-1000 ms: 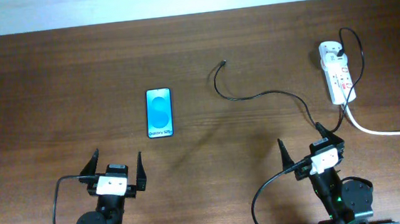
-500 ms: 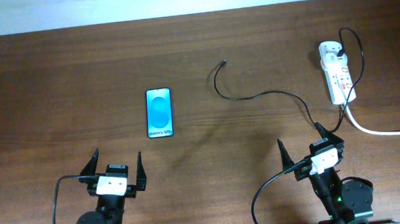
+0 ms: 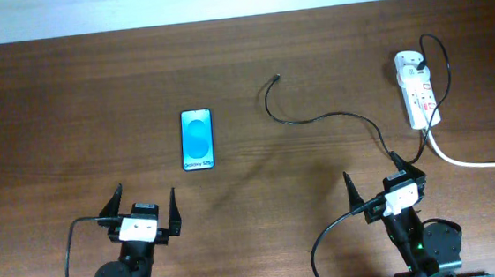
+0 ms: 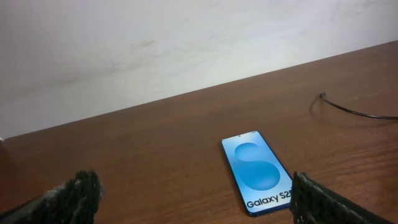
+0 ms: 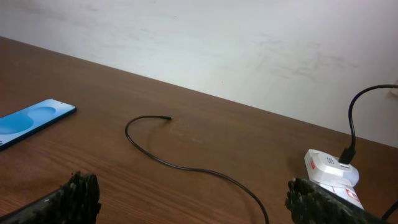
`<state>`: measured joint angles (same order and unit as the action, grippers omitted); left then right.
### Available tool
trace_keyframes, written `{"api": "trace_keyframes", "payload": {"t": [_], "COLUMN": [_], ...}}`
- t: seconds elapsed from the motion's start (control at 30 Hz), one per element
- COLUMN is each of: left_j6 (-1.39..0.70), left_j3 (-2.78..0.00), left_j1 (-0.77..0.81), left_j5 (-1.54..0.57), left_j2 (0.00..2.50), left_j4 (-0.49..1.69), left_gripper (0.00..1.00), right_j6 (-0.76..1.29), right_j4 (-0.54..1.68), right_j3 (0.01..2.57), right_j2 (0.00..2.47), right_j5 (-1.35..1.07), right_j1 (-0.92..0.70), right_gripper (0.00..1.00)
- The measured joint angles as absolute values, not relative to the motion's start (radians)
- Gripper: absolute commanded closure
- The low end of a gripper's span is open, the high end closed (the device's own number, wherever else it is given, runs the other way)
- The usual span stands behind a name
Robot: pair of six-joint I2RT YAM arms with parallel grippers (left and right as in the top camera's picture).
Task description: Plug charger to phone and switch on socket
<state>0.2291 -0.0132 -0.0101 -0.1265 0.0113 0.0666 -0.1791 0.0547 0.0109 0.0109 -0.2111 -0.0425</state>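
The phone lies flat with its blue screen up, left of centre; it also shows in the left wrist view and the right wrist view. The charger cable curves from its free plug tip to the white socket strip at the right, where it is plugged in. The cable and socket show in the right wrist view. My left gripper is open and empty, near of the phone. My right gripper is open and empty, near of the cable.
A thick white cord trails from the socket toward the right edge. The brown wooden table ends at a white wall at the back. Each arm's own black cable loops beside its base.
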Motion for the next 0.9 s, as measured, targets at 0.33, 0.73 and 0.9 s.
{"api": "trace_keyframes", "payload": {"t": [0.33,0.73,0.9], "left_j6": [0.229,0.223,0.125], "left_j3": [-0.013,-0.01,-0.014], "left_j1": [-0.01,-0.01,-0.01], "left_j5": [-0.126,-0.15,-0.141], "left_j2": [0.011,0.012,0.014], "left_j4": [0.067,-0.037,-0.1], "left_gripper": [0.01,0.01,0.01], "right_j6": [-0.178,-0.179,-0.178], "right_j4": [0.054,0.054,0.054], "right_j3": [0.011,0.011,0.011], "right_j2": [0.011,0.011,0.011], "right_j5": [-0.211,-0.211,-0.211], "right_j1": [-0.043,-0.043,-0.043], "right_gripper": [0.01,0.02,0.01]}}
